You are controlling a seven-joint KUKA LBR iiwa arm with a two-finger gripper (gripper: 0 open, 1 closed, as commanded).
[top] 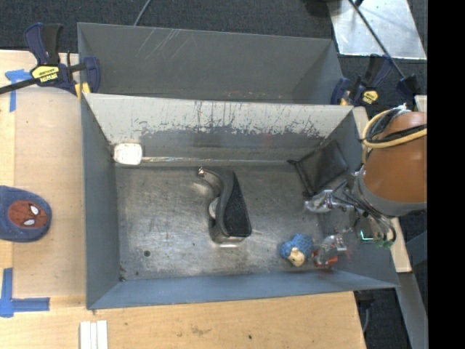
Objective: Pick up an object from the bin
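Grey metal bin is holding five loose things, one of each kind, spread apart and not heaped. The gripper is reaching in from the right and hanging over the right end of the bin floor, with the orange cover of the arm sitting behind it. The fingers are standing apart, open, with nothing showing between them.

Nearest to the gripper are two things in the near right corner. One blue toy figure with a pale yellowish head is lying just left of the lower finger. One small red piece is lying right beside that figure, under the lower finger; I cannot tell whether it is touching.

One black flat piece is leaning in the far right corner, just beyond the gripper. One black-and-silver tool, long and stapler-like, is lying in the middle of the floor, well apart from the gripper. One white block is sitting in the far left corner against the back wall.
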